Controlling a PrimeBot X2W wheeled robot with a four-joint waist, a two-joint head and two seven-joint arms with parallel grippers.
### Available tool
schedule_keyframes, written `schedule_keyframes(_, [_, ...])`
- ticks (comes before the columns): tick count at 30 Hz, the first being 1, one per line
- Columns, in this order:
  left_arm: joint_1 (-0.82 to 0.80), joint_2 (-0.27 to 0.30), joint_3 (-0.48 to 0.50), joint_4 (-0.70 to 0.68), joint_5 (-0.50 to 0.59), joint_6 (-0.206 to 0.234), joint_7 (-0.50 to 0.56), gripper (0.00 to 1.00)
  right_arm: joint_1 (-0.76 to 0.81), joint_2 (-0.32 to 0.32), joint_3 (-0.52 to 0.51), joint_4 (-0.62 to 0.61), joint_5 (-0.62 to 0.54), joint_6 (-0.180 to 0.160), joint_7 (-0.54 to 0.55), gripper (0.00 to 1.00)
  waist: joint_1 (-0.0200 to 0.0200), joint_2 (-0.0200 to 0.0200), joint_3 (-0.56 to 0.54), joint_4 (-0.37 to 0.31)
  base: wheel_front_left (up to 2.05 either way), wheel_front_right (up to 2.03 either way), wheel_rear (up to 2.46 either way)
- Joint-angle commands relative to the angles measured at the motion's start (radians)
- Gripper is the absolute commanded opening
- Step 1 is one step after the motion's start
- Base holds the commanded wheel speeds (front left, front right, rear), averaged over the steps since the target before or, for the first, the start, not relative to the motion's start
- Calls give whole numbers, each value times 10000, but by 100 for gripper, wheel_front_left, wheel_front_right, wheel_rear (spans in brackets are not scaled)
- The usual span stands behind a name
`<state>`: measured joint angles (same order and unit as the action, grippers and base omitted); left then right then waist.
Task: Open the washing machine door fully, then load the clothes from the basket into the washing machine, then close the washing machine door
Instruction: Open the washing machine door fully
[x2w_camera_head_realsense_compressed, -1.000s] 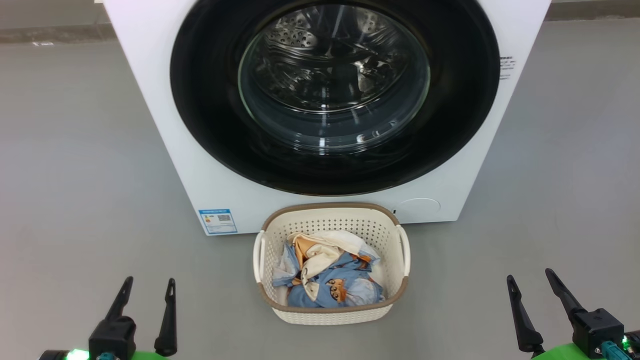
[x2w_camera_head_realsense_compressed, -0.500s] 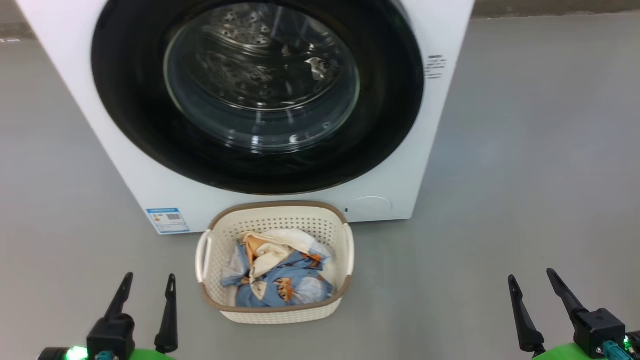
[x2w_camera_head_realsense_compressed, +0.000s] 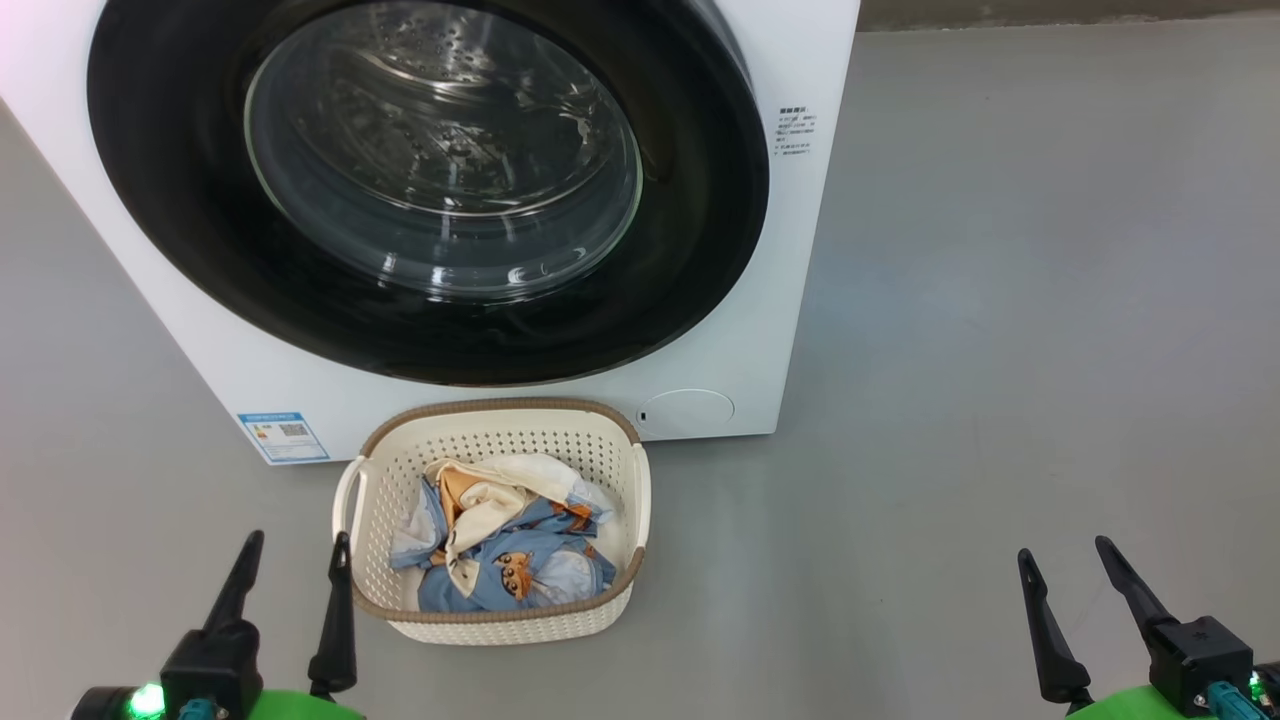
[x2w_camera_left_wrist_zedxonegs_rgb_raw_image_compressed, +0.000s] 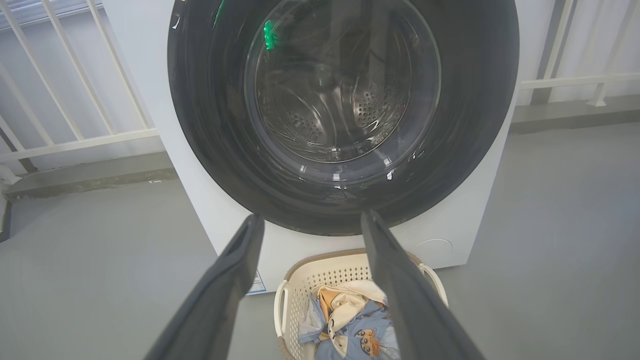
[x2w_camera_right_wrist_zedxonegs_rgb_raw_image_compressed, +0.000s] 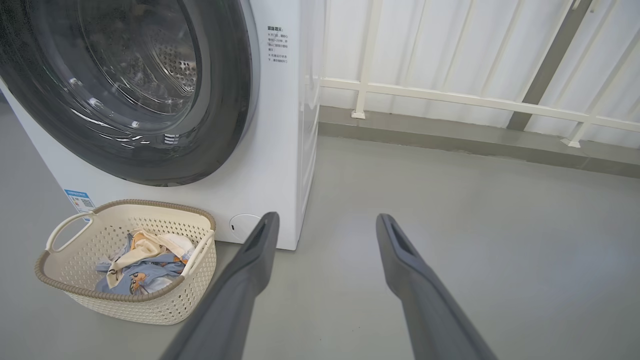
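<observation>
Head view, upper left: closed washing machine door on washing machine. Lower centre-left: basket on floor just before machine, clothes inside. Lower left and lower right corners: left hand, right hand, fingers spread, empty.

The floor is smooth, grey and matt, with a soft pale sheen from diffuse light and only faint shadows. Along its far edge runs a low grey kerb, a little stained in the left wrist view. On the kerb stands a white railing with thin upright bars and one horizontal rail. Behind the bars is a plain white wall, evenly lit. A dark grey post slants across the railing.
</observation>
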<state>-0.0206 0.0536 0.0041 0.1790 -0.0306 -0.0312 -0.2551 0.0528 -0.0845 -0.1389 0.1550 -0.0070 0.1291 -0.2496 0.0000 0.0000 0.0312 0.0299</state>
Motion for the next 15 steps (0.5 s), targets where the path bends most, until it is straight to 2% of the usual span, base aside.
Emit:
schedule_keyframes(1, [-384, 146, 395, -222, -6, -24, -67, 100, -229, -77, 212, -283, 21, 16, -122, 100, 0, 0, 4, -1, 0, 0, 0])
schedule_keyframes(9, [-296, 64, 477, -169, -19, -57, -67, 100, -324, 75, -62, -448, 324, 16, -122, 100, 0, 0, 33, -27, 0, 0, 0])
schedule_keyframes(10, [-296, 56, 483, -170, -25, -66, -67, 100, -334, 92, -80, -476, 374, 16, -122, 46, 0, 0, 41, -29, 0, 0, 0])
schedule_keyframes(11, [-297, 49, 493, -172, -33, -74, -67, 100, -345, 105, -95, -508, 422, 16, -122, 19, 0, 0, 48, -31, 0, 0, 0])
schedule_keyframes(12, [-300, 42, 505, -174, -40, -86, -67, 100, -351, 117, -99, -531, 480, 16, -122, 0, 0, 0, 52, -32, 0, 0, 0])
schedule_keyframes(15, [-277, 25, 527, -187, -49, -119, -67, 100, -345, 138, -116, -522, 693, 16, -122, 0, 0, 0, 45, -35, 0, 0, 0])
